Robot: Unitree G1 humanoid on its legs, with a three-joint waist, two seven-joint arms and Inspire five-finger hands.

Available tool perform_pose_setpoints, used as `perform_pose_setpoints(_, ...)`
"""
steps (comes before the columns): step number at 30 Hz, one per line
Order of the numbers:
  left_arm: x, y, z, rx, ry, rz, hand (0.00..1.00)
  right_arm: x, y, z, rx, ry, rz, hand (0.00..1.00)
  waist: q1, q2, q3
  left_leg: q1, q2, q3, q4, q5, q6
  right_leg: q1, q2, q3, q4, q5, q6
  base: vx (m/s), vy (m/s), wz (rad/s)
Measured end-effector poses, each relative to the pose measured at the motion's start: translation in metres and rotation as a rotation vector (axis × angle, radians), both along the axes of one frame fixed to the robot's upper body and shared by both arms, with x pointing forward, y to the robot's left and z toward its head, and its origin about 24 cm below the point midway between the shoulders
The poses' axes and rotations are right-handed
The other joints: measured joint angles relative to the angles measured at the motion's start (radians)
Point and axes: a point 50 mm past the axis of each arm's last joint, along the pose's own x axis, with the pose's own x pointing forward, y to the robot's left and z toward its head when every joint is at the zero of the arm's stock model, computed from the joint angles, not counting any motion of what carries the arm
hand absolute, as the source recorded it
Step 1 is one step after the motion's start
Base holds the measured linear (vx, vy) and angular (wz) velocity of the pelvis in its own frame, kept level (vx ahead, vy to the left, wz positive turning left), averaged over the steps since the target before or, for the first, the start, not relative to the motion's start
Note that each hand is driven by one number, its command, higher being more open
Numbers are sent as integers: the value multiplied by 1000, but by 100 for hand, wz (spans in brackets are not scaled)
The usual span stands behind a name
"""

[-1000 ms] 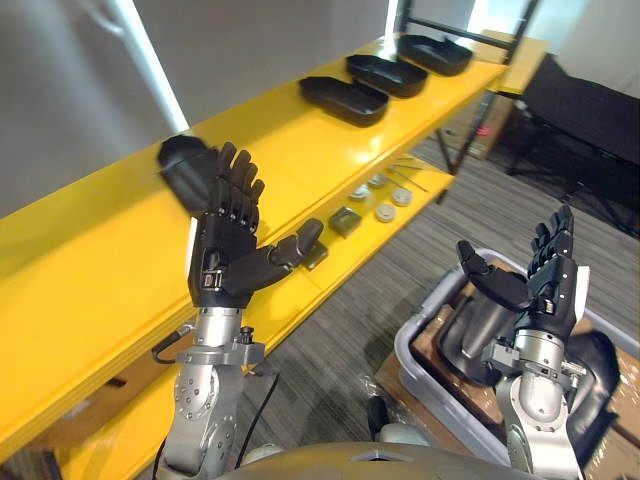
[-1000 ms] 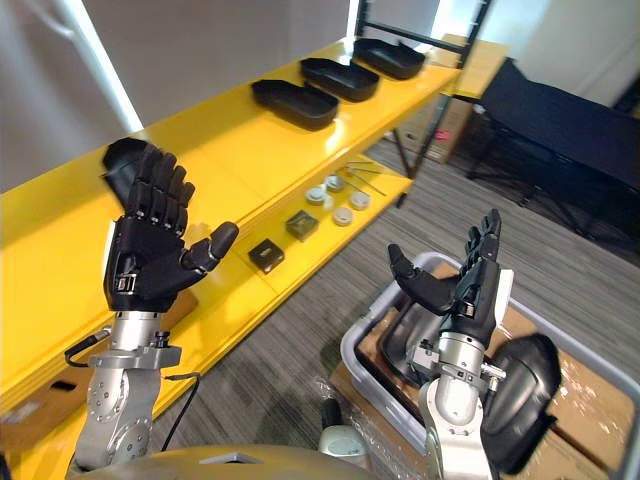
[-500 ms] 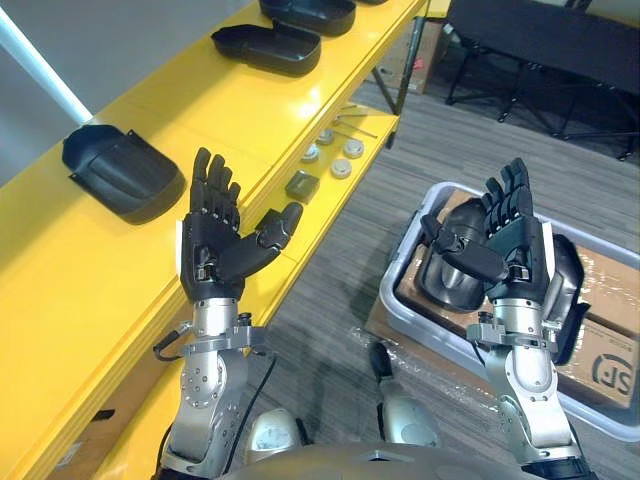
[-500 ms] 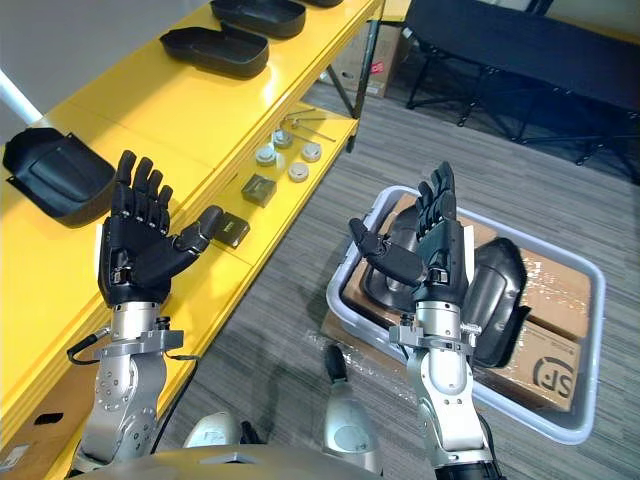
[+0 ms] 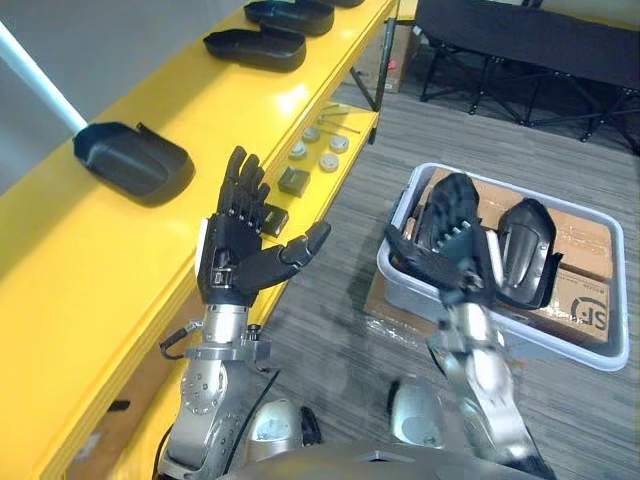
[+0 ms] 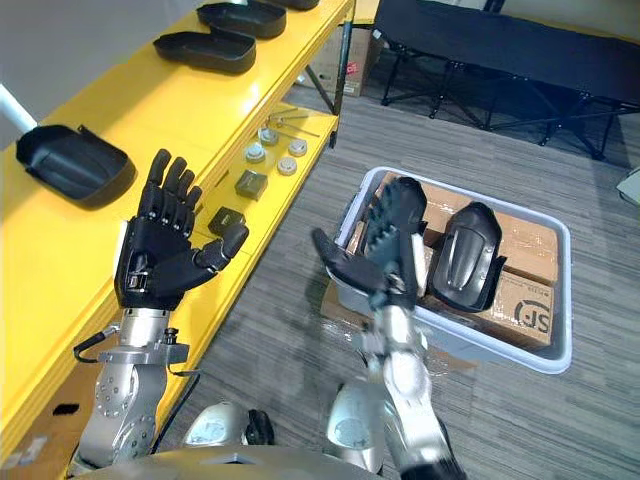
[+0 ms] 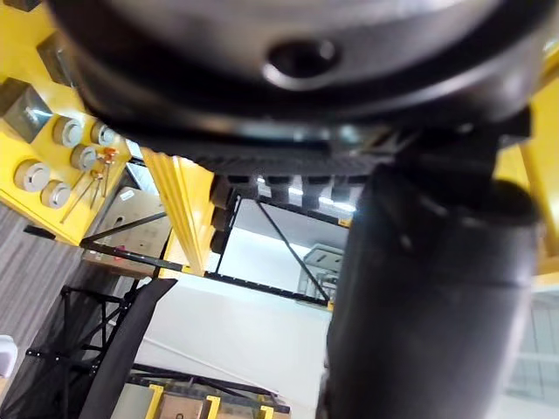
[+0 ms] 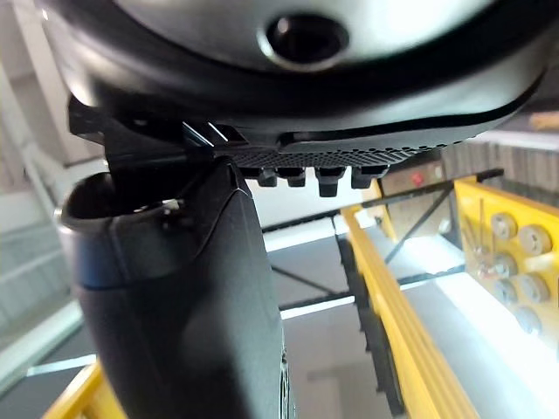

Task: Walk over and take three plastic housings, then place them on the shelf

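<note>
Several black plastic housings lie on the yellow shelf's top board (image 5: pixel 90 250): one near me (image 5: pixel 132 160), three further along (image 5: pixel 255 47) (image 5: pixel 290 15). One more housing (image 6: pixel 470 255) stands in a grey bin (image 6: pixel 568 300) on the floor to my right; another is mostly hidden behind my right hand. My left hand (image 5: pixel 240 258) is raised beside the shelf edge, open and holding nothing. My right hand (image 6: pixel 390 262) is lifted in front of the bin's left side, also open and holding nothing.
The lower yellow shelf carries small round discs (image 6: pixel 267 150) and two dark square blocks (image 6: pixel 248 183). The bin rests on cardboard boxes (image 5: pixel 580 310). A black folding frame (image 6: pixel 500 40) stands at the back. Grey carpet (image 6: pixel 300 290) lies between shelf and bin.
The camera has swung further toward the bin. My right hand has tipped to the left across the bin's near corner. The left hand keeps its open pose.
</note>
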Motion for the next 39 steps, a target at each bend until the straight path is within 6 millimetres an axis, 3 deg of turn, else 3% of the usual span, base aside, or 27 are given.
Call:
perform_pose_setpoints(3, -2, 7, -5, -42, 36, 26, 100, 4, 25, -3, -36, 13, 48, 100, 44, -25, -30, -50, 31, 28, -3, 32, -37, 83, -114, -7, -47, 1, -1, -32, -254, -37)
perform_pose_setpoints(5, -2, 12, -6, -72, 49, 43, 100, 1, 31, -8, -68, 45, 56, 100, 51, -29, -34, -94, 78, 42, 31, 48, -64, 102, -115, -9, -183, 13, 18, -67, -411, -61)
perform_pose_setpoints(6, -2, 14, -7, -72, 56, 52, 100, -1, 31, -13, -79, 70, 54, 100, 48, -45, -43, -121, 105, 49, 48, 61, -88, 117, -100, -18, -303, 64, 74, -92, -521, -56)
perform_pose_setpoints(7, -1, 14, -8, -76, 63, 51, 100, -4, 28, -17, -83, 94, 45, 100, 43, -51, -48, -126, 113, 51, 47, 69, -103, 128, -93, -35, -329, 46, 132, -89, -538, -51)
perform_pose_setpoints(8, -1, 12, -13, -125, 93, 50, 100, -11, 17, -27, -90, 145, 17, 100, 33, -38, -58, -119, 142, 51, 19, 96, -148, 135, -59, -72, -356, 19, 219, -18, -421, -39)
perform_pose_setpoints(9, -5, 7, -19, -163, 125, 46, 100, -18, 2, -36, -88, 197, -17, 100, 7, -20, -74, -102, 171, 50, -36, 131, -178, 138, -19, -91, -377, 2, 236, 9, -393, -40)
perform_pose_setpoints(11, -9, 0, -24, -192, 158, 35, 100, -25, -19, -44, -115, 250, -70, 100, -25, -7, -82, -61, 190, 51, -111, 189, -176, 136, 21, -85, -389, -7, 221, 37, -306, -45)
perform_pose_setpoints(13, -14, -1, -30, -232, 196, 14, 100, -38, -49, -52, -142, 314, -150, 100, -62, -4, -86, -13, 212, 41, -126, 263, -142, 135, 57, -43, -394, -22, 190, 24, -302, -81)
perform_pose_setpoints(14, -14, -2, -31, -232, 197, 12, 100, -40, -52, -52, -143, 320, -158, 100, -63, -5, -86, -10, 212, 37, -123, 267, -141, 136, 58, -35, -398, -23, 189, 1, -157, -82)
perform_pose_setpoints(15, -15, -3, -31, -242, 192, -8, 100, -45, -62, -54, -134, 340, -192, 100, -62, -10, -84, -10, 203, 8, -113, 241, -161, 129, 61, -4, -412, -20, 178, -16, -20, -79)
perform_pose_setpoints(16, -15, -5, -30, -240, 178, -43, 100, -48, -72, -56, -141, 371, -233, 100, -59, 12, -96, -8, 165, -33, -126, 186, -159, 113, 70, 23, -422, -12, 171, -26, -2, -76)
perform_pose_setpoints(18, -15, -7, -29, -236, 168, -71, 100, -47, -77, -60, -150, 407, -249, 100, -59, 18, -104, 19, 145, -69, -171, 161, -149, 93, 76, 42, -420, 0, 178, -42, 82, -49)
perform_pose_setpoints(20, -13, -8, -26, -230, 149, -89, 100, -39, -80, -65, -153, 433, -256, 100, -57, 24, -109, 26, 121, -79, -215, 150, -166, 65, 67, 50, -434, 43, 181, -106, 123, -36)
perform_pose_setpoints(23, -9, -7, -26, -211, 139, -132, 100, -17, -82, -74, -146, 485, -289, 100, -31, -18, -84, 21, 73, -65, -233, 145, -179, 59, 33, 41, -517, 142, 188, -155, 145, -28)
perform_pose_setpoints(26, -6, -6, -26, -127, 124, -171, 100, 11, -102, -75, -45, 520, -399, 100, -10, -39, -71, -50, 60, -68, -164, 111, -177, 52, 14, -17, -579, 213, 182, -205, 103, -8)
perform_pose_setpoints(28, -3, -6, -23, -88, 111, -189, 100, 30, -116, -67, -17, 507, -478, 100, 0, -49, -61, -106, 54, -87, -122, 105, -174, 27, 6, -48, -586, 215, 178, -184, 38, 16)
perform_pose_setpoints(30, 6, -10, -13, -42, 65, -214, 100, 60, -141, -36, -39, 439, -565, 100, 2, -32, -12, -181, 55, -132, -65, 108, -179, 5, 9, -67, -593, 221, 181, -139, 7, 35)
perform_pose_setpoints(32, 10, -16, -9, -44, 47, -241, 100, 75, -154, -11, -63, 381, -603, 100, 7, -15, 24, -211, 55, -156, -47, 110, -178, -6, 13, -78, -594, 230, 176, -128, -11, 17)
perform_pose_setpoints(33, 11, -19, -8, -43, 42, -257, 100, 86, -159, 11, -74, 324, -619, 100, 10, -12, 40, -242, 55, -172, -41, 113, -178, -28, 19, -80, -596, 238, 174, -105, -20, 9)
perform_pose_setpoints(37, 11, -21, -12, -33, 53, -278, 100, 101, -171, 39, -97, 283, -653, 100, 31, -15, 86, -262, 59, -192, -41, 122, -179, -30, 29, -92, -610, 250, 167, -33, -31, 8)
perform_pose_setpoints(39, 12, -21, -13, -35, 57, -280, 100, 105, -174, 41, -105, 293, -654, 100, 41, -15, 89, -277, 59, -197, -36, 122, -179, -39, 30, -96, -610, 251, 167, -8, -2, 9)
